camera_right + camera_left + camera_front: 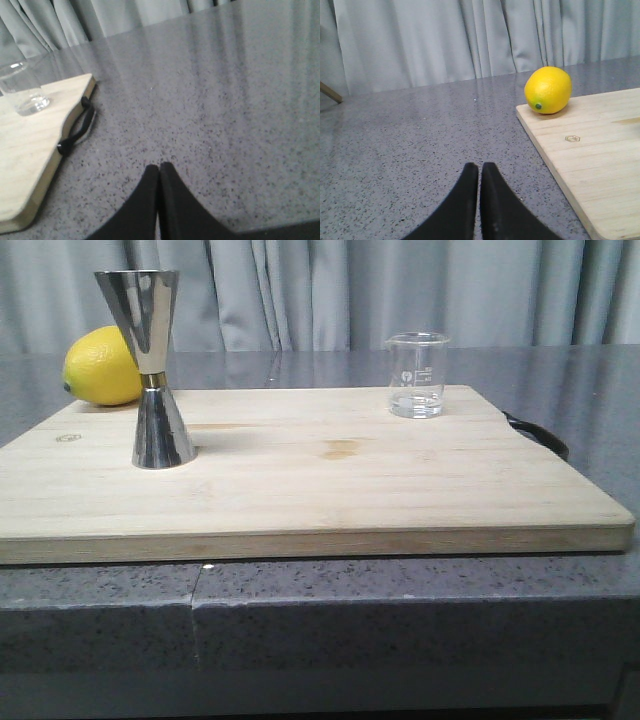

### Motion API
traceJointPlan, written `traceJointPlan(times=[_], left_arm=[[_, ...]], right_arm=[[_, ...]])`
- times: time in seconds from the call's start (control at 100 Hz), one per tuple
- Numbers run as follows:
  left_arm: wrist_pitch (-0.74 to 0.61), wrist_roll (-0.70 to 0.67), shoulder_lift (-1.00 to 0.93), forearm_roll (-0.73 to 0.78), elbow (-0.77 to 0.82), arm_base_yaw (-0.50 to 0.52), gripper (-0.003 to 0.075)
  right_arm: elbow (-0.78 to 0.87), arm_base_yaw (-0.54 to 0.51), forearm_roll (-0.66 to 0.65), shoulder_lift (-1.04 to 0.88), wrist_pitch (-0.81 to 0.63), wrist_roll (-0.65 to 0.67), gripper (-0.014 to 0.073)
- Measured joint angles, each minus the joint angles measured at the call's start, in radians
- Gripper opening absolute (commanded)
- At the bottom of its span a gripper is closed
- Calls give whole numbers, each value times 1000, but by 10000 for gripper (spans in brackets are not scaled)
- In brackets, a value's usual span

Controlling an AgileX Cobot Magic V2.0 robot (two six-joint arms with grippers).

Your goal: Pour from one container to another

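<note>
On the grey speckled tabletop [400, 600] lies a pale wooden cutting board [320, 490], its long edge toward the robot and a dark strap handle [540, 435] at its right end. Toward the board's left side stands the steel jigger [152, 370], upright on its lower cone, a thin gold band at its narrow waist. Just behind it and to its left, at the board's far left corner, rests a yellow lemon [100, 367], partly hidden by the jigger's upper cone in the front view. Well apart from both, near the board's far right edge, stands the small clear glass beaker [417, 375], upright, with faint printed markings on its wall; whether it holds any liquid cannot be told.

Neither arm shows in the front view. From the left wrist camera, the left hand [479, 172] sits over bare tabletop beside the board's left end, its two black fingers pressed together and gripping nothing, the lemon ahead. From the right wrist camera, the right hand [159, 172] is likewise over bare tabletop off the board's right end, fingers closed together and empty, with the strap handle and the beaker off to one side. Grey curtains [320, 290] hang behind.
</note>
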Motion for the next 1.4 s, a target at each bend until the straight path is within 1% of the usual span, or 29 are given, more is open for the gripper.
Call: traceJointPlan(times=[0.08,0.2,0.38,0.49,1.4], left_arm=[[0,0,0,0,0,0,-19],[0,0,0,0,0,0,-19],[0,0,0,0,0,0,-19],[0,0,0,0,0,0,-19],[0,0,0,0,0,0,-19]], right_arm=[[30,0,11,0,-23,-9,-48],[29,0,17,-1,-71,-21,-48],[29,0,23,-1,-83,-87,-48],[29,0,28,-1,-84,-106,-48],[29,0,27,-1,-84,-114,-48]])
